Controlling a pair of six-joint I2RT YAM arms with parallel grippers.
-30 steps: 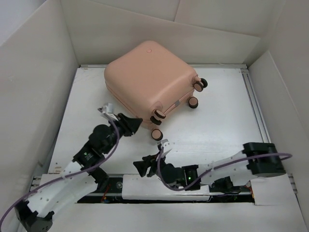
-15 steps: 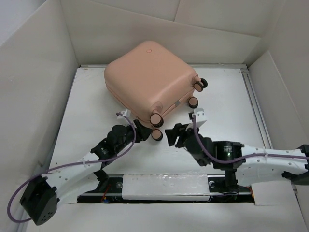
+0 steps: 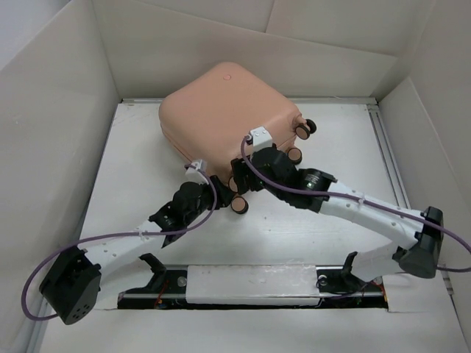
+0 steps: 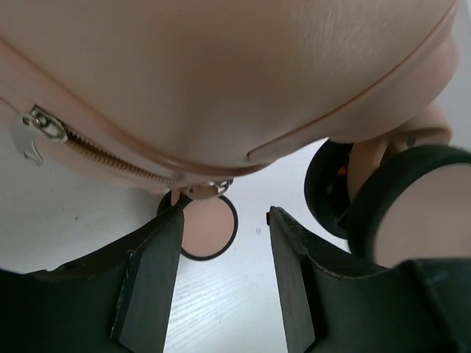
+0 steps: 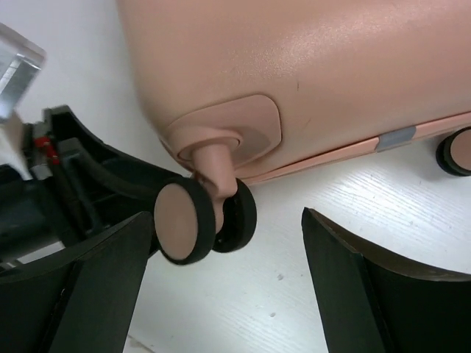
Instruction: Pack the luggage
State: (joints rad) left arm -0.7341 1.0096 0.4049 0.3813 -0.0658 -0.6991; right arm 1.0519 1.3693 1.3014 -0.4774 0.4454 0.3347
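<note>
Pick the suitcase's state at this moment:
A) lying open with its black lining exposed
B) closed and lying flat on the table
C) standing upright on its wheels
B: the luggage lies flat on the table, its shell halves shut together and no lining showing.

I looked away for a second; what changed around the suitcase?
Both arms reached forward: the left gripper and, swinging in from the near side, the right gripper now sit at the near wheeled corner of the luggage, jaws open, nothing held. It stayed closed, in place.
</note>
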